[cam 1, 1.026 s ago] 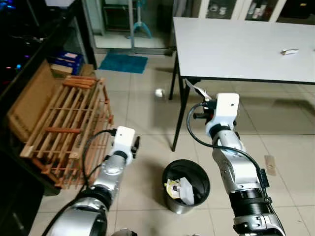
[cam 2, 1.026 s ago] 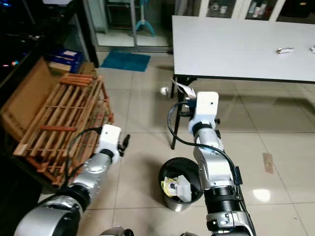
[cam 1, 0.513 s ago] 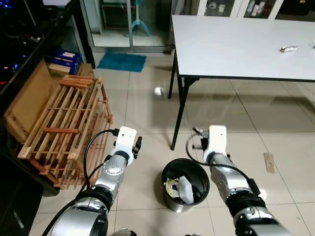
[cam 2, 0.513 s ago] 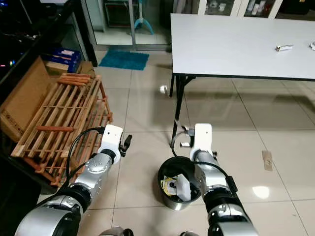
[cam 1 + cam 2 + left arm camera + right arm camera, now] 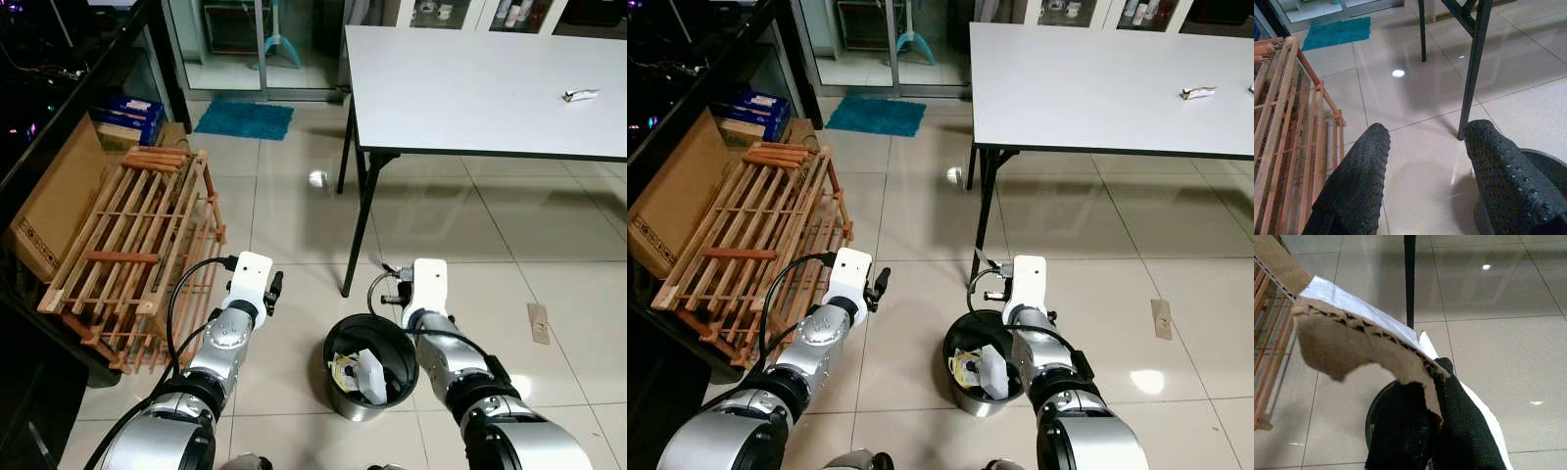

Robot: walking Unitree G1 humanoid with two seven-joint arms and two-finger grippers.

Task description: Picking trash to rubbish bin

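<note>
— Around my hands, what stood in the way?

— Just beyond my right gripper [image 5: 1435, 382] rose the black table leg [image 5: 361, 227], with the white table [image 5: 470, 88] above and ahead of it. A small wrapper [image 5: 578, 95] lay far off on that tabletop. Out to the side of my left gripper [image 5: 1425, 171] leaned the wooden rack [image 5: 137, 245], and a flat cardboard box [image 5: 54, 211] stood behind it. A spot of light shone on the tiles well ahead of both hands, with a blue mat [image 5: 245, 120] farther on.

— And your hands themselves?

— My right fingers [image 5: 1459, 431] were pressed together on a torn piece of cardboard [image 5: 1352, 338] backed with white sheet. My left fingers [image 5: 1356, 186] stood wide apart with nothing between them.

— Where was the bin?

— The black rubbish bin [image 5: 338, 345] sat right under my right gripper, on the floor between my two arms. The cardboard stuck out past my fingertips, above the bin's far rim. Crumpled paper [image 5: 364, 377] lay inside it.
</note>
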